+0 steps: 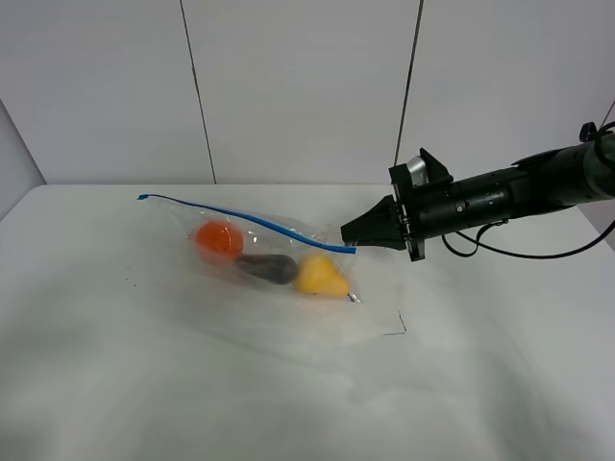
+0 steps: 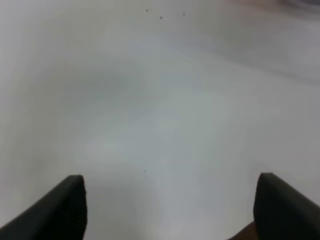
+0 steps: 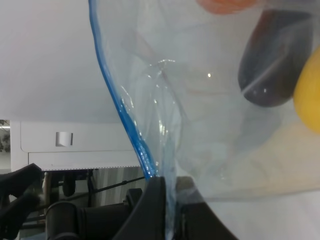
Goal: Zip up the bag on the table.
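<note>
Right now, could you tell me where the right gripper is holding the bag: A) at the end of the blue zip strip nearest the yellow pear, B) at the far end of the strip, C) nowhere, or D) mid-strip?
A: the right gripper is pinched shut on the blue zip strip of the bag, at the end beside the yellow pear.

The plain white matte bench (image 2: 160, 100) is being shown across nearly the whole left wrist view, softly blurred. A few tiny dark specks (image 2: 161, 17) are being seen on it toward the far edge of the view, and one fainter speck (image 2: 145, 171) closer in. The left hand (image 2: 170, 200) is being held over the surface with its two dark, blunt fingertips (image 2: 60, 207) spread wide apart, and only bare bench surface is being seen between them.
</note>
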`<action>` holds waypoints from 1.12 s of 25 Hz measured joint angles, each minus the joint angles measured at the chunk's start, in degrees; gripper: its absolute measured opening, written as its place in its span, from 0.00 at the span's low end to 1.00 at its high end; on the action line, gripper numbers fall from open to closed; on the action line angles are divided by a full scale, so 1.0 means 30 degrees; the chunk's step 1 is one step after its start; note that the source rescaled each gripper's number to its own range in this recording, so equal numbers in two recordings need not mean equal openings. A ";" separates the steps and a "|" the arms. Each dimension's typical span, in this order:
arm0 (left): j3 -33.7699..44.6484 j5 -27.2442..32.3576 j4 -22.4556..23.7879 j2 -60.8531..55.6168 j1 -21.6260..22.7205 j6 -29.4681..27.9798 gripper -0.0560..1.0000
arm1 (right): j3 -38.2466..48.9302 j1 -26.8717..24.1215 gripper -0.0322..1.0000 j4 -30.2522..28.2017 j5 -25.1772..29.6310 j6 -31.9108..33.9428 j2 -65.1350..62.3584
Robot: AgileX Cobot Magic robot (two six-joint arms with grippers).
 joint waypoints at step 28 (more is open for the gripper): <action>0.0000 0.0008 -0.0017 -0.2796 0.0000 0.0000 0.88 | -0.7982 0.0478 0.96 -1.5177 -0.0564 0.9788 0.0017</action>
